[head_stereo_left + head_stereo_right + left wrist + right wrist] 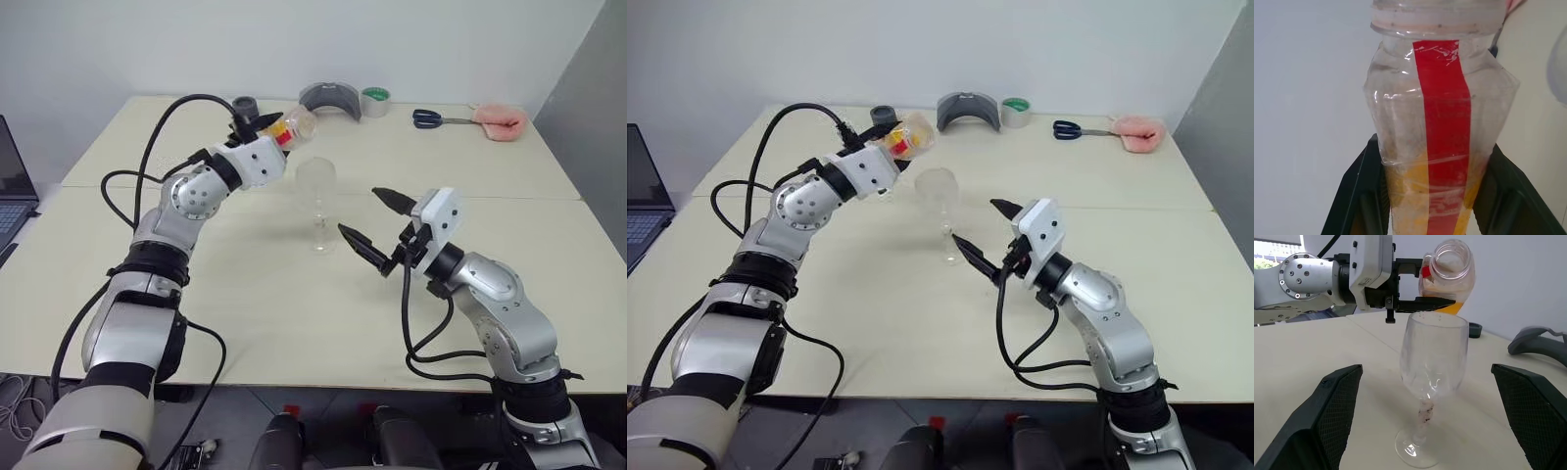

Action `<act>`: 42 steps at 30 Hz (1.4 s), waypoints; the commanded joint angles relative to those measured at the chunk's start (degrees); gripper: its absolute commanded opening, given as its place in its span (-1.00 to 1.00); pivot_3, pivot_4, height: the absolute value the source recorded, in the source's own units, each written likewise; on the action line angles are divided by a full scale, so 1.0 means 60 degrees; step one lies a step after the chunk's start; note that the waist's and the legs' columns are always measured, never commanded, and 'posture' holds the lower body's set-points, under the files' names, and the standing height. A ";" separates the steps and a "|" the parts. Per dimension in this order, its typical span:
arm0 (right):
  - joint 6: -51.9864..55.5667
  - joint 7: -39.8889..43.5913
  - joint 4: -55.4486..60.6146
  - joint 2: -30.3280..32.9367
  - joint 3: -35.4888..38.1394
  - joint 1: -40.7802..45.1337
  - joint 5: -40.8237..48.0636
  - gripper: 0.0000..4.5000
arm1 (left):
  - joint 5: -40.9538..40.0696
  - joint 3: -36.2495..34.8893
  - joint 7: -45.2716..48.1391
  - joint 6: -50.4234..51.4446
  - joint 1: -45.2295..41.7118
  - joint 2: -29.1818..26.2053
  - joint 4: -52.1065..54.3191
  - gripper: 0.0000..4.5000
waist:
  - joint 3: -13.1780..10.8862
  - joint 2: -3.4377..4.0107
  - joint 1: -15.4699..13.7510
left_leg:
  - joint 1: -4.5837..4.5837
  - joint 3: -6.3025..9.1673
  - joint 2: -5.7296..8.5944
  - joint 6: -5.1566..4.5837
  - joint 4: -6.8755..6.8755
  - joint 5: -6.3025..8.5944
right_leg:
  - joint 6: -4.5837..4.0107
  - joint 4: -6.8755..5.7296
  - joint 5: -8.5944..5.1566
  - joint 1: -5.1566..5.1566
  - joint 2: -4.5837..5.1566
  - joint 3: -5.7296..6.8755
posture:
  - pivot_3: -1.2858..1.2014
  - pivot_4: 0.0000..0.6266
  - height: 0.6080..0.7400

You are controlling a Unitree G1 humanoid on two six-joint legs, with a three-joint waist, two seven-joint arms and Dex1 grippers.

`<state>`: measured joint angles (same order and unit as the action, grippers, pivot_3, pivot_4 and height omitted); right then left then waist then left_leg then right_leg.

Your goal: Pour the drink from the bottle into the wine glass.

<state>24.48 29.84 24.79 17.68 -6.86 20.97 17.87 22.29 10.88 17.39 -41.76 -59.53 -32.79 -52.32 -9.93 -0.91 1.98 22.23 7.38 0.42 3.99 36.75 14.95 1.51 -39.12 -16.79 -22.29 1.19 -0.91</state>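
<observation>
Left eye view — left end effector raised, bottle tilted

I am working in what looks like a lab or office: plain white walls, pale tables, a laptop, tape and scissors.

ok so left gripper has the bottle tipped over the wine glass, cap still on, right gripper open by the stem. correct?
Not quite: the cap is off. The right wrist view shows the bottle with an open mouth, tilted above the wine glass. The rest stands: the left gripper is shut on the bottle, and the right gripper is open beside the stem, not touching it.
</observation>
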 commanded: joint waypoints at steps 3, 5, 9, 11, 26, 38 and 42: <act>-0.0110 -0.0224 0.0096 0.0009 0.0233 0.0231 -0.0093 1.00 | 0.0514 0.0095 -0.0786 -0.0780 -0.0708 -0.0393 -0.0254 -0.22 | 0.0000 0.0000 0.0002 | 0.0002 0.0000 0.0000 -0.0001 0.0001 0.0001 | 0.0000 0.0000 0.0000 -0.0001 0.0000 0.0002 | 0.03 -0.52 1.00; -0.0159 -0.0286 0.0013 0.0013 0.0261 0.0281 -0.0172 1.00 | 0.0717 0.0182 -0.1017 -0.0913 -0.0811 -0.0502 -0.0407 -0.22 | 0.0000 0.0000 0.0003 | 0.0002 0.0000 0.0001 -0.0002 0.0001 0.0001 | 0.0000 -0.0001 0.0000 -0.0001 0.0000 0.0002 | 0.03 -0.52 1.00; -0.0180 -0.0364 -0.0087 0.0034 0.0288 0.0350 -0.0240 1.00 | 0.1083 0.0340 -0.1398 -0.1136 -0.0978 -0.0690 -0.0638 -0.22 | 0.0000 0.0000 0.0007 | 0.0002 -0.0001 0.0001 -0.0001 0.0001 0.0001 | 0.0000 -0.0002 0.0000 -0.0001 0.0000 0.0002 | 0.03 -0.52 1.00; -0.0170 -0.0349 -0.0097 0.0035 0.0282 0.0361 -0.0238 1.00 | 0.1297 0.0471 -0.1607 -0.1265 -0.1052 -0.0765 -0.0697 -0.22 | 0.0000 0.0000 0.0007 | 0.0002 -0.0001 0.0001 -0.0001 0.0001 0.0001 | 0.0000 -0.0002 0.0000 -0.0001 0.0000 0.0003 | 0.03 -0.52 1.00; -0.0012 -0.0295 -0.0062 0.0048 0.0204 0.0354 -0.0176 1.00 | 0.2649 0.1249 -0.3136 -0.1758 -0.1695 -0.1219 -0.1200 -0.22 | 0.0000 0.0000 0.0010 | 0.0011 0.0001 0.0002 0.0000 0.0008 0.0000 | 0.0000 -0.0006 0.0000 -0.0005 0.0000 0.0006 | 0.03 -0.52 1.00; 0.0064 -0.0134 -0.0055 0.0082 0.0142 0.0299 -0.0121 1.00 | 0.3632 0.1863 -0.4245 -0.1925 -0.2107 -0.1543 -0.1448 -0.22 | 0.0000 0.0000 0.0010 | 0.0015 0.0001 0.0003 0.0000 0.0012 0.0000 | 0.0000 -0.0009 0.0000 -0.0007 0.0000 0.0007 | 0.03 -0.52 1.00; 0.0126 -0.0031 -0.0018 0.0095 0.0099 0.0284 -0.0039 1.00 | 0.3772 0.1972 -0.4470 -0.1923 -0.2215 -0.1575 -0.1557 -0.22 | 0.0000 0.0000 0.0009 | 0.0016 0.0001 0.0003 0.0000 0.0013 0.0000 | 0.0000 -0.0010 0.0000 -0.0008 0.0000 0.0008 | 0.03 -0.52 1.00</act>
<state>25.17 28.93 23.22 17.90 -6.36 21.93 16.95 45.21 23.25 -7.47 -53.02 -69.85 -41.11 -61.63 -9.93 -0.91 2.03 22.32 7.39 0.43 3.99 36.82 14.95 1.51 -39.18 -16.79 -22.34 1.19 -0.87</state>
